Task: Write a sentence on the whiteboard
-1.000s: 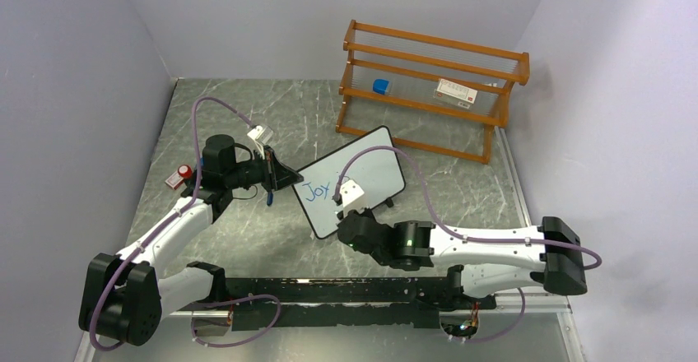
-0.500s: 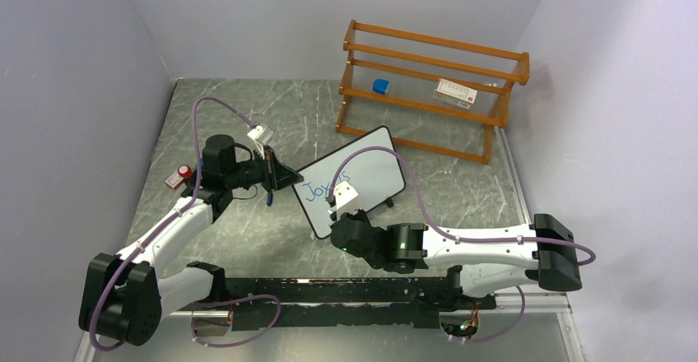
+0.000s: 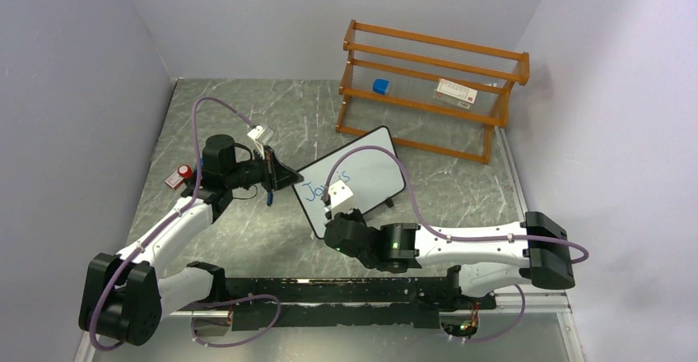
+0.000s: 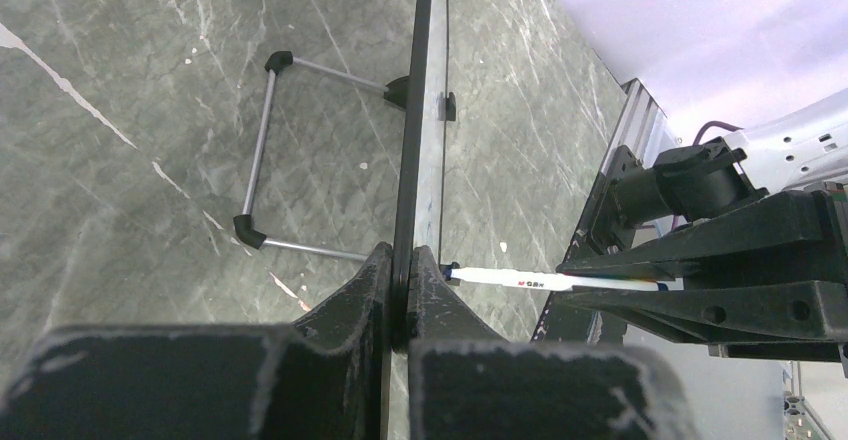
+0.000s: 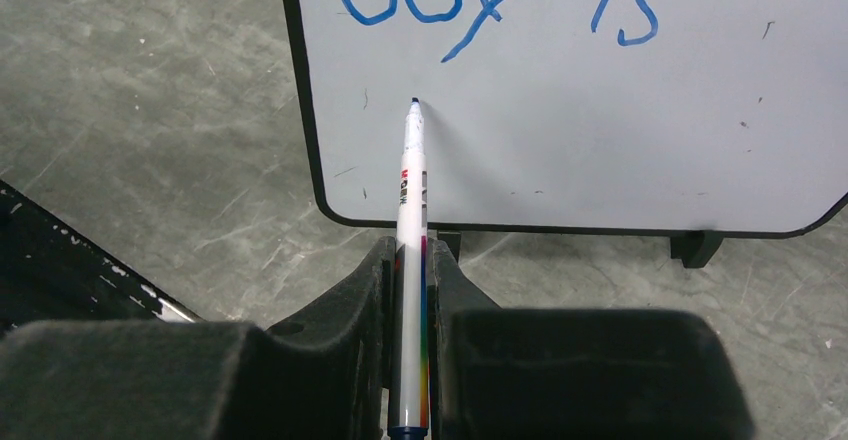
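Observation:
The whiteboard point(image 3: 370, 169) stands tilted at the table's middle, with "Joy is" point(image 5: 440, 0) in blue on its top line. My left gripper point(image 3: 284, 177) is shut on the board's left edge, seen edge-on in the left wrist view point(image 4: 413, 110) between the jaws point(image 4: 400, 270). My right gripper point(image 5: 411, 260) is shut on a white marker point(image 5: 411, 210) with a rainbow stripe. Its blue tip rests at the board's surface below "Joy", near the lower left corner. The marker also shows in the left wrist view point(image 4: 540, 280). In the top view the right gripper point(image 3: 333, 212) covers part of the writing.
An orange wooden rack point(image 3: 432, 90) stands behind the board, holding a blue item point(image 3: 380, 86) and a white-red box point(image 3: 456, 90). A red-white item point(image 3: 179, 174) lies at the left. A small blue piece point(image 3: 269, 198) lies under my left gripper. The board's wire stand point(image 4: 258, 150) sits behind it.
My right arm has moved left and a little nearer, taking the marker from the right of "Joy" to below it; "is" has appeared. The left arm has not moved.

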Robot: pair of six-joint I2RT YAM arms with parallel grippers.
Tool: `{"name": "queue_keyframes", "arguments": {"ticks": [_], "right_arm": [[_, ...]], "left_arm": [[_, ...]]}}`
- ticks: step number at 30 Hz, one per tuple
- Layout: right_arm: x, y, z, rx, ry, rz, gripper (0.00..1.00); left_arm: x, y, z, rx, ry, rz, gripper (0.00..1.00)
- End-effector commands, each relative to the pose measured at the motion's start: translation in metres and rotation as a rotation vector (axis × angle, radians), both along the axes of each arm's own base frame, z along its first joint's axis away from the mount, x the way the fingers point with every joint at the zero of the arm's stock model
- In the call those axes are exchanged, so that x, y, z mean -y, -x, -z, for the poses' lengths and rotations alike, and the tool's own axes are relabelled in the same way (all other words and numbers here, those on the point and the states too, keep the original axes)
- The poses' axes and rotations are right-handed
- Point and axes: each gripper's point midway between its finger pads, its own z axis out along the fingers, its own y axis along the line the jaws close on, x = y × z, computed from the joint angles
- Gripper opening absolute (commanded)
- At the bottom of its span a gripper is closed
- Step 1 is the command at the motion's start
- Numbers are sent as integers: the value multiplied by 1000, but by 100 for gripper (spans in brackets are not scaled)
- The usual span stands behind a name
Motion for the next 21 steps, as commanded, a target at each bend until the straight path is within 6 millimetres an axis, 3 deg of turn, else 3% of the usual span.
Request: {"name": "queue_keyframes", "arguments": {"ticks": [1, 21], "right_arm": [[-9, -4, -14, 25, -48, 28, 0], [-14, -5, -6, 17, -6, 25, 0]], "left_arm": [[-16, -13, 26, -35, -85, -91, 5], [-16, -13, 26, -34, -86, -92, 5]]}}
